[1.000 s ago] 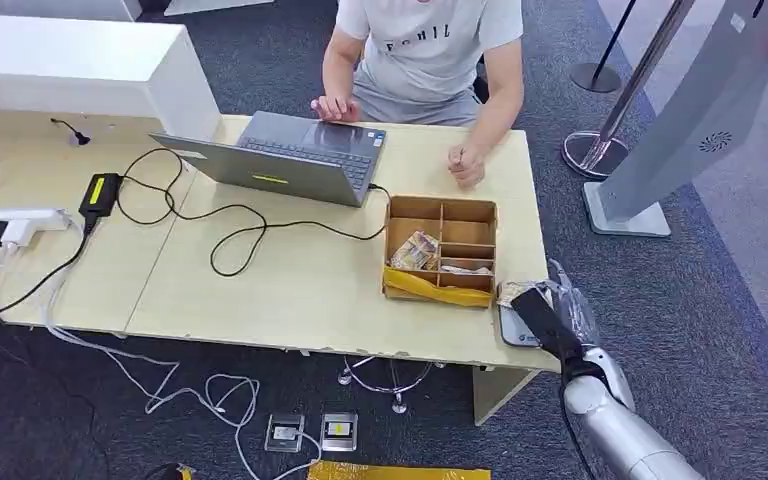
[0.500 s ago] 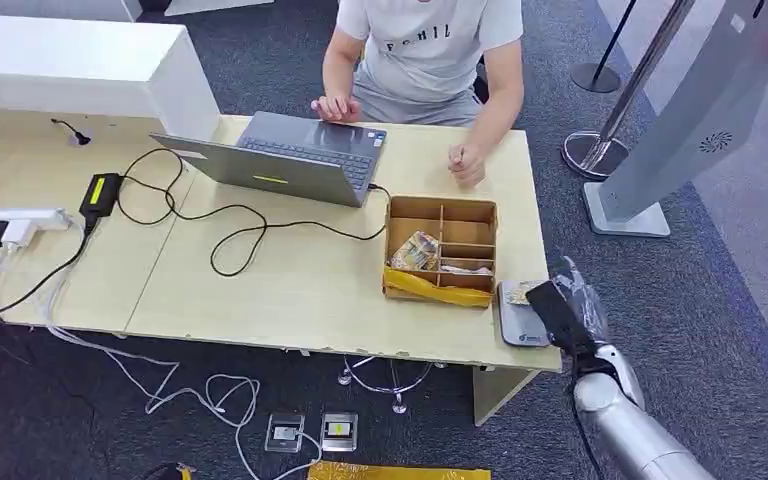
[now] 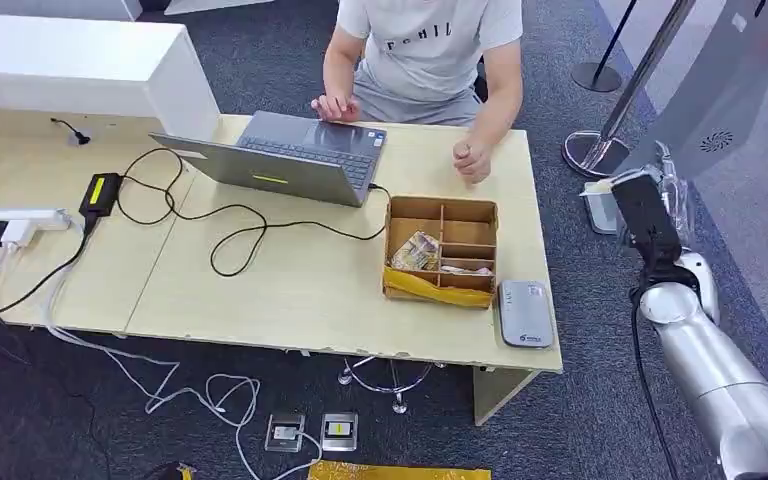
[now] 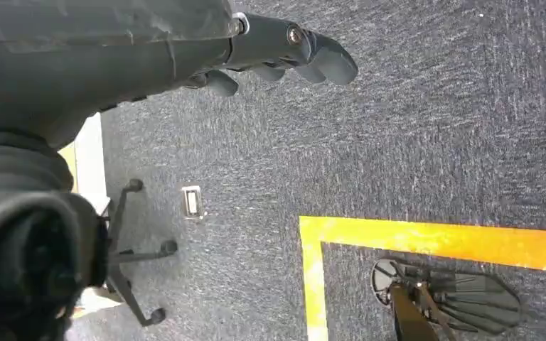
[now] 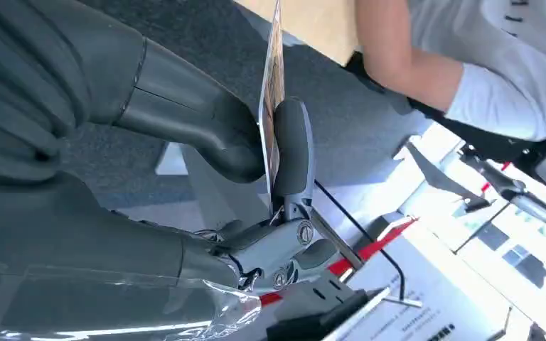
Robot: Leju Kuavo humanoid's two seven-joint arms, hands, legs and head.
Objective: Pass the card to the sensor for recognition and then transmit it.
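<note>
While the right hand (image 3: pixel 643 215) hung raised beyond the table's right edge, well clear of the tabletop (image 3: pixel 290 285), it pinched the card (image 5: pixel 273 92) between thumb and a finger, the card standing edge-on in the right wrist view. In the head view a pale sliver of that card showed at the hand's top. One grey card reader (image 3: pixel 525 313) lay flat on the table's near right corner, just beside a wooden divided box (image 3: pixel 441 250) and well apart from the hand; a small logo marked its near end, too small to read. The box held a few items in its compartments, with one yellow strip (image 3: pixel 438 290) lying across its front. One open grey laptop (image 3: pixel 285 158) sat farther back, a person (image 3: pixel 427 55) seated behind it with one hand on the keyboard and the other fisted on the table; the shirt's lettering was partly folded and could not be read surely. One black power brick (image 3: pixel 100 193) with a yellow label trailed looping black cables across the wood. One white power strip (image 3: pixel 10 222) lay at the far left. A grey kiosk stand (image 3: pixel 695 110) and two stanchion posts stood on the carpet close behind the hand. The left hand (image 4: pixel 277 50) hung over grey carpet with a yellow line (image 4: pixel 426 238), fingers spread and holding nothing.
</note>
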